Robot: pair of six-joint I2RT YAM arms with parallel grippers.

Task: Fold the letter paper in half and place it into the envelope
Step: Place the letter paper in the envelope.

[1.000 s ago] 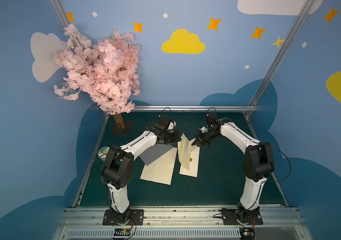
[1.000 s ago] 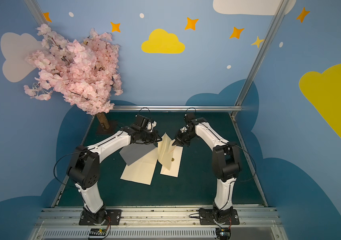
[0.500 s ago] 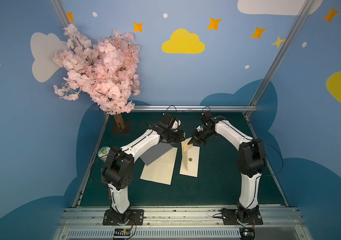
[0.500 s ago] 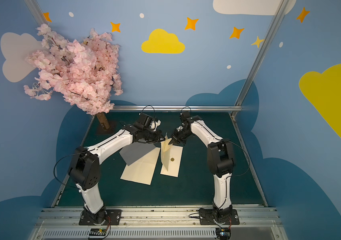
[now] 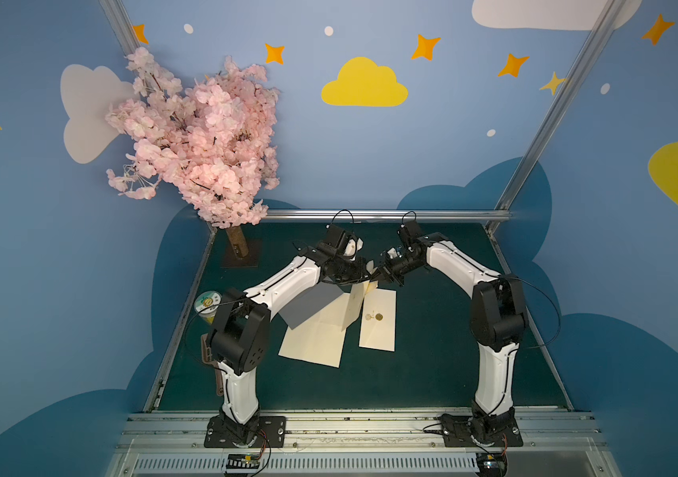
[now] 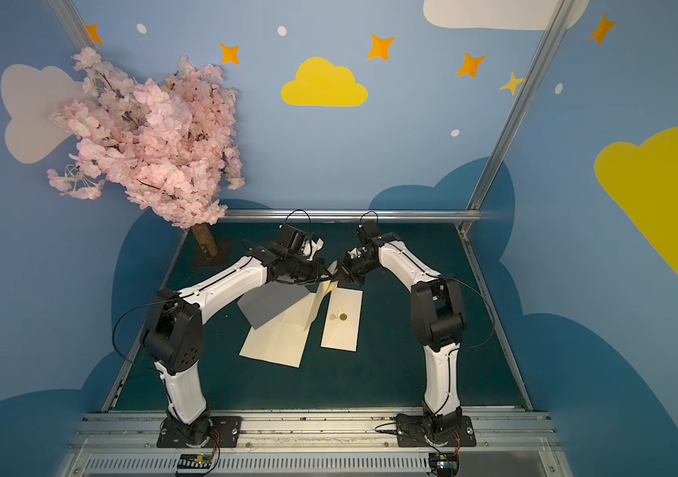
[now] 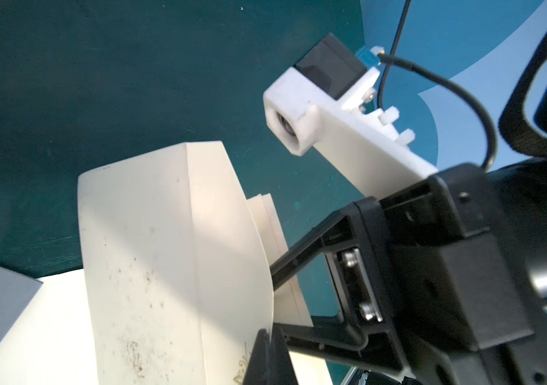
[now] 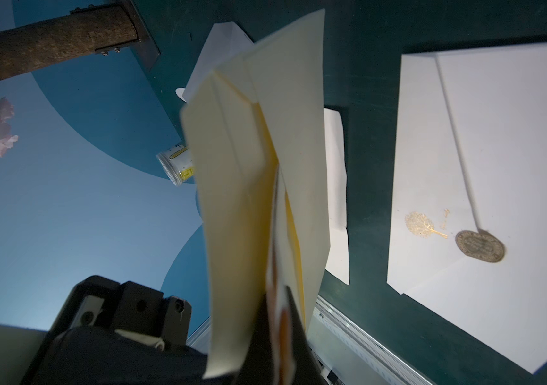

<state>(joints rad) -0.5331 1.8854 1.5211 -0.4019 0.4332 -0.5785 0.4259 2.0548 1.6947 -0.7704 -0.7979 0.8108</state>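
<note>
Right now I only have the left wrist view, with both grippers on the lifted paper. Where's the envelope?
Observer: The envelope lies flat on the mat, to the robot's right of the letter paper.
Operator: Is it open?
Observer: No. The right wrist view shows its flap lying down, with the gold seal at its tip.

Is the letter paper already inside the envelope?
No, in the right wrist view the letter paper stands pinched in the right pincer, while the envelope lies flat beside it.
</note>
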